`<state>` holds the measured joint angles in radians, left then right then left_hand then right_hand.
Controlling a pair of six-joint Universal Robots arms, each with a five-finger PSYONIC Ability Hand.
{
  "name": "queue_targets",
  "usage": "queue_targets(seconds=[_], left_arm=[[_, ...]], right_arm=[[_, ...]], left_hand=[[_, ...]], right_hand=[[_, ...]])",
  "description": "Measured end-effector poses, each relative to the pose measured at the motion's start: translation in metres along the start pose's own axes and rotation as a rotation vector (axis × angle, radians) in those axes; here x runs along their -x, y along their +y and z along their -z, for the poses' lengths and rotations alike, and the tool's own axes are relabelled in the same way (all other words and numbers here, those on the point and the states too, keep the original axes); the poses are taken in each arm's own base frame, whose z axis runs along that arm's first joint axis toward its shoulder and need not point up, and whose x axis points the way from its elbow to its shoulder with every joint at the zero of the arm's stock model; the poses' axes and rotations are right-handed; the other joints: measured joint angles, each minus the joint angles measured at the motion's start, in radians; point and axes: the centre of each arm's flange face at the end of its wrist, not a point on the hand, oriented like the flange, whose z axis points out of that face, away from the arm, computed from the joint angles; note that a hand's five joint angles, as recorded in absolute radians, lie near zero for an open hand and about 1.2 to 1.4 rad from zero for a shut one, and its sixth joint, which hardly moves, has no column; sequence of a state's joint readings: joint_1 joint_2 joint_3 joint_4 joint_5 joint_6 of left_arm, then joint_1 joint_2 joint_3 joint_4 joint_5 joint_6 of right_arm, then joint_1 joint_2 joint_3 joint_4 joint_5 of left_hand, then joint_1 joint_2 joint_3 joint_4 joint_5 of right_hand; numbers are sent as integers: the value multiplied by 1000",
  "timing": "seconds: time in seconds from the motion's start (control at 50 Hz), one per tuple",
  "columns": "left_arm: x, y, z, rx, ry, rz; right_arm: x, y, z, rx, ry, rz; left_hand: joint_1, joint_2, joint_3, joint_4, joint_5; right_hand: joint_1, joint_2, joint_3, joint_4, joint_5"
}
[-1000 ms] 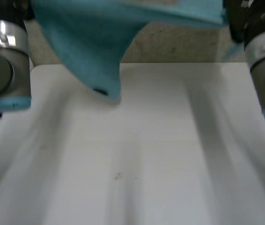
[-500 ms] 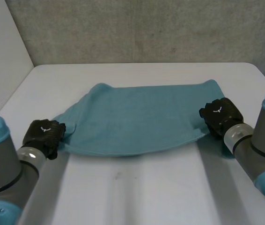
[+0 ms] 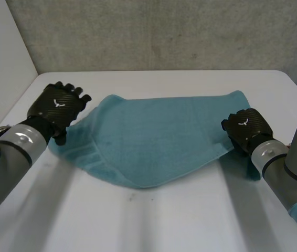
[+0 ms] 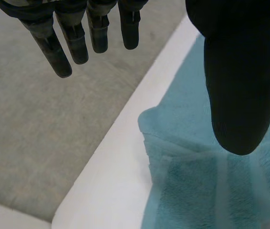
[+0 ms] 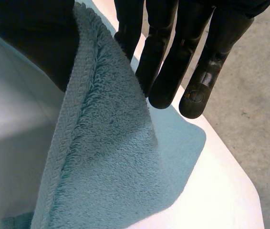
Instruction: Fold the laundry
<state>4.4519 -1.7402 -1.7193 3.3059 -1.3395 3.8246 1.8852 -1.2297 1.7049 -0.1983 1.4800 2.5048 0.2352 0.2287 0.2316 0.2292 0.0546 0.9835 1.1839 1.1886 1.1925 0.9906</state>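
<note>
A teal towel (image 3: 159, 139) lies spread across the white table (image 3: 154, 220), its front edge sagging towards me. My left hand (image 3: 58, 105) hovers open just beyond the towel's left end, touching nothing. In the left wrist view its fingers (image 4: 73, 38) are straight and far from the thumb, and the towel's corner (image 4: 197, 191) lies flat on the table below. My right hand (image 3: 247, 127) sits at the towel's right edge. In the right wrist view the towel's hem (image 5: 101, 157) rises between that hand's thumb and fingers (image 5: 182, 43), pinched there.
A grey floor (image 3: 154, 37) lies beyond the table's far edge, and a white wall (image 3: 1, 63) stands at the left. The table's rounded left corner (image 4: 101, 186) is close to my left hand. Bare tabletop runs in front of the towel.
The towel came down from the air and now lies on the table. My left hand let go of its left end, opened and rose away. The right hand kept its pinch.
</note>
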Motion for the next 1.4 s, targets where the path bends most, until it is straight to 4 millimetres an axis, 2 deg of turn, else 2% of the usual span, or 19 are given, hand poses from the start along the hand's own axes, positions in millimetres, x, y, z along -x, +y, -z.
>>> queue_targets(seconds=[0.12,0.28,0.32,0.4,0.54,0.72,0.92,1.0,1.04,1.4], left_arm=[[-5,14,-21,24,62,-109],[-11,30,-48,57,98,-145],[-11,36,-60,62,102,-144],[-14,47,-82,73,116,-142],[-23,62,-104,89,171,-146],[-33,74,-109,122,235,-132],[-35,78,-107,158,254,-120],[-33,78,-107,165,248,-120],[-32,77,-106,171,240,-122],[-27,81,-107,193,212,-131]], right_arm=[[2,2,0,4,-5,1],[3,2,1,6,-8,3],[4,3,1,9,-11,5],[6,5,3,15,-18,9],[9,7,4,21,-26,13],[10,8,4,14,-22,18],[9,8,3,12,-17,18],[9,8,3,10,-15,18],[9,8,3,9,-14,19],[10,9,2,14,-19,20]], left_hand=[[3,6,2,3,3],[22,34,30,28,30],[108,107,100,103,104],[142,149,146,147,148],[255,258,254,257,257],[282,288,285,288,291],[295,301,297,302,302],[475,477,473,476,471],[492,500,498,500,498],[361,368,364,367,368]], right_hand=[[0,0,0,0,0],[0,0,0,0,0],[0,0,0,0,0],[0,0,0,0,0],[0,0,0,0,0],[0,0,0,0,0],[0,0,0,0,0],[0,0,0,0,0],[0,0,0,0,0],[0,0,0,0,0]])
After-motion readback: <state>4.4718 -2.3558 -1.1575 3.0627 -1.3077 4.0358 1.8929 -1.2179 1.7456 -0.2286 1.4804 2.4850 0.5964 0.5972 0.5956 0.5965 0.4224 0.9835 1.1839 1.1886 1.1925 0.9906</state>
